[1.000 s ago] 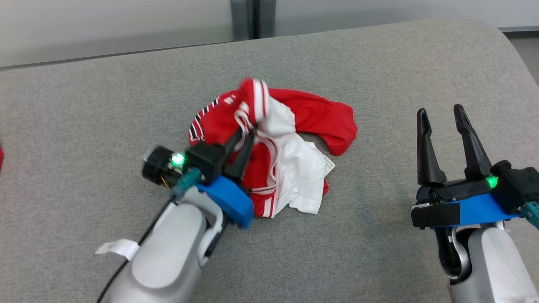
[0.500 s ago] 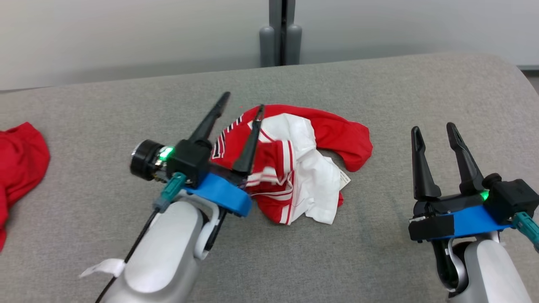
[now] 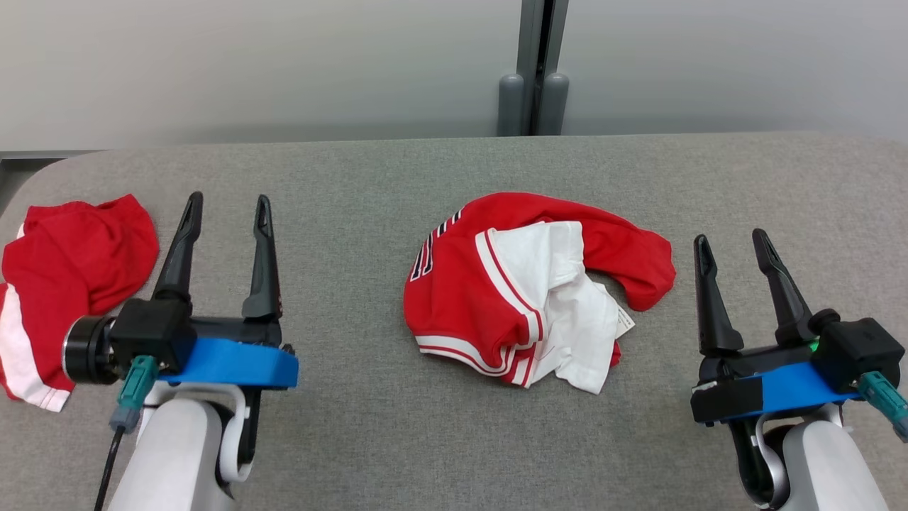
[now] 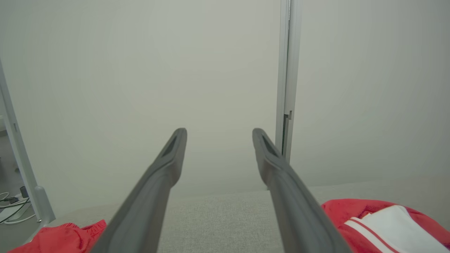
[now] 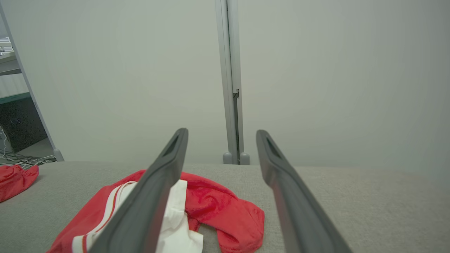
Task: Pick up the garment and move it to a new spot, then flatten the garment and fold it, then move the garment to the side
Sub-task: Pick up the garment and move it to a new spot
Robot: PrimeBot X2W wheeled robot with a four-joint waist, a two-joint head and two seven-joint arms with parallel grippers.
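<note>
Crumpled garment (image 3: 525, 291), lettering (image 3: 425, 257) mostly hidden, red cloth (image 3: 71, 262) cut off left

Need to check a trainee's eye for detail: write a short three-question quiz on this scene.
1. True or false: the left hand is gripping the garment.
2. Pick one. The garment lies: A) crumpled on the grey surface, between the left hand and the right hand; B) folded flat; C) hanging off the surface's edge.
3. Fill in: at the surface's far left, beside the left hand, lies a second ____ cloth.

Key: 1 false, the left hand is open, empty and apart from the garment. 2 A. 3 red.
</note>
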